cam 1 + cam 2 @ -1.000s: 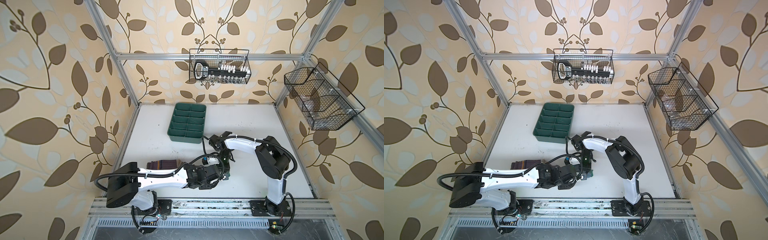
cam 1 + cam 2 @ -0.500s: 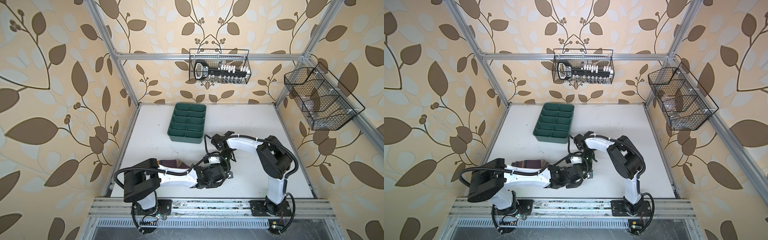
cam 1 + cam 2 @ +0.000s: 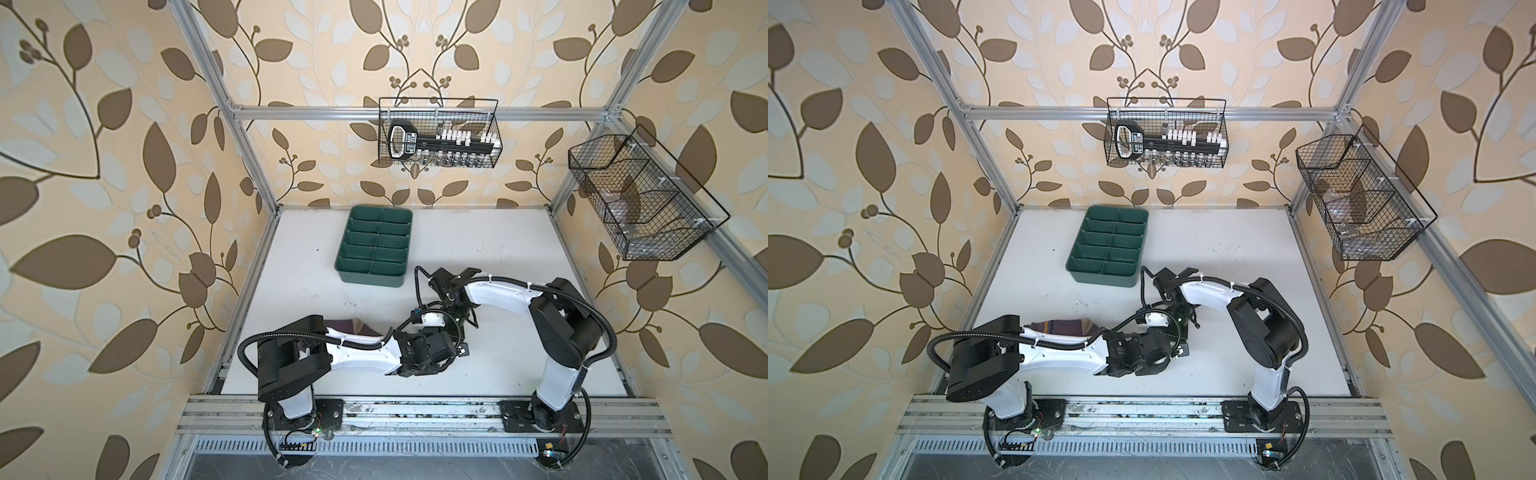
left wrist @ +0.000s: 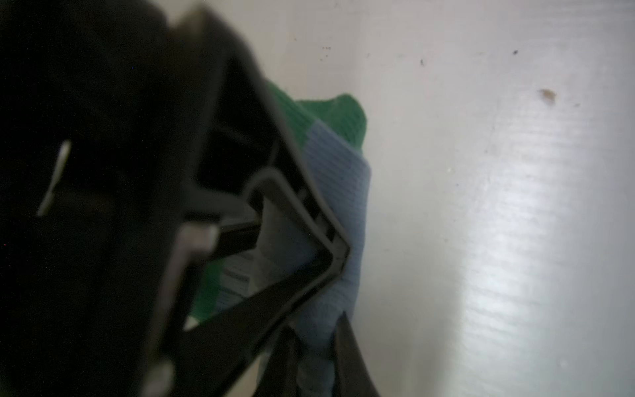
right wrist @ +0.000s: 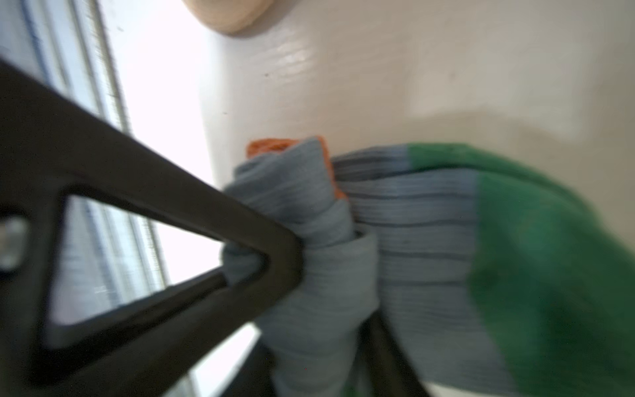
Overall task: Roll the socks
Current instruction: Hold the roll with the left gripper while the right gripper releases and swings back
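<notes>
ok so in both top views the left arm's shoulder block has swung in toward the middle compared with a second ago. The left gripper (image 3: 457, 352) and right gripper (image 3: 459, 328) stay bunched together front-centre on the white tabletop (image 3: 519, 257). The purple sock (image 3: 351, 325) lies flat just behind the left arm, untouched, and the other sock is hidden under the grippers. Left wrist view: the grey-blue sock (image 4: 343, 178) is down on the table with a strip squeezed between the fingers (image 4: 309, 213), so that one's clamped on it. Right wrist view is blurry: the sock is bunched up, orange cuff (image 5: 271, 146) poking out, sitting between fingers (image 5: 206, 199) that stand apart. Can't tell if they're pinching. Reads like a mid-roll handover to me, with the purple one not started.
</notes>
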You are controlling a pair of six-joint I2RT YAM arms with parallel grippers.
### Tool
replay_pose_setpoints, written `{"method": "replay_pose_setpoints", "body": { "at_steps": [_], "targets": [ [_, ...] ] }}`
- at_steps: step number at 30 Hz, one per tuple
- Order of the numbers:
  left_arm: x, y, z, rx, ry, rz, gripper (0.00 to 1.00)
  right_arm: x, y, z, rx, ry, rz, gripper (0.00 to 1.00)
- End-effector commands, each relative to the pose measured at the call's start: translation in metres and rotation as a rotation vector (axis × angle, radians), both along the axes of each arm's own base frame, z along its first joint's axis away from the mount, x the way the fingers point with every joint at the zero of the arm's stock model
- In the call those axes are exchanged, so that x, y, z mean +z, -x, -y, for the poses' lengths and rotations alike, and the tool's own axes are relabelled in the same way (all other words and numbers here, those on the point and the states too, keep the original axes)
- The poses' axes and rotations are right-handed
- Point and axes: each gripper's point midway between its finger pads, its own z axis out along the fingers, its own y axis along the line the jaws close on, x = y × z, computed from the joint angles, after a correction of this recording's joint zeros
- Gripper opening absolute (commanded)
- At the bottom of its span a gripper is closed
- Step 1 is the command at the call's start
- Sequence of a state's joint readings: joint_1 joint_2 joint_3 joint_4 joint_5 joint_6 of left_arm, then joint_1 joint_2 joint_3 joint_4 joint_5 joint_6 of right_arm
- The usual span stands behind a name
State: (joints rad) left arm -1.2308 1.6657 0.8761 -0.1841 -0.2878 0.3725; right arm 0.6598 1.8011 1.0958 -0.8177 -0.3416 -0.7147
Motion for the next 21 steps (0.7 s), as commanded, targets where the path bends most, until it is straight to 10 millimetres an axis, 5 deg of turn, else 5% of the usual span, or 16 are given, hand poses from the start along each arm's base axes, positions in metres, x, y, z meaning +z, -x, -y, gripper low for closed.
{"method": "replay_pose_setpoints", "body": {
  "at_steps": [1,4,7,10,13,17,21],
  "targets": [
    [-0.015,0.005,-0.008,0.023,-0.032,-0.087,0.0,-0.009,-0.032,-0.003,-0.054,-0.029,0.197,1.0],
    [-0.014,0.011,-0.011,0.007,-0.027,-0.11,0.0,0.008,-0.046,0.006,-0.144,-0.052,0.303,1.0],
    [-0.013,0.015,-0.012,-0.003,-0.03,-0.142,0.0,0.048,-0.075,0.022,-0.323,-0.142,0.476,1.0],
    [-0.012,0.023,-0.015,-0.025,-0.047,-0.221,0.0,0.096,-0.105,0.054,-0.565,-0.224,0.684,1.0],
    [-0.007,0.034,-0.019,-0.068,-0.053,-0.34,0.0,0.157,-0.13,0.109,-0.921,-0.361,0.887,1.0],
    [0.005,0.035,-0.019,-0.058,-0.009,-0.484,0.0,0.212,-0.127,0.184,-1.447,-0.685,0.905,1.0],
    [-0.005,0.034,-0.023,-0.024,-0.062,-0.582,0.0,0.239,-0.111,0.182,-1.421,-0.906,0.879,1.0]
  ]
}}
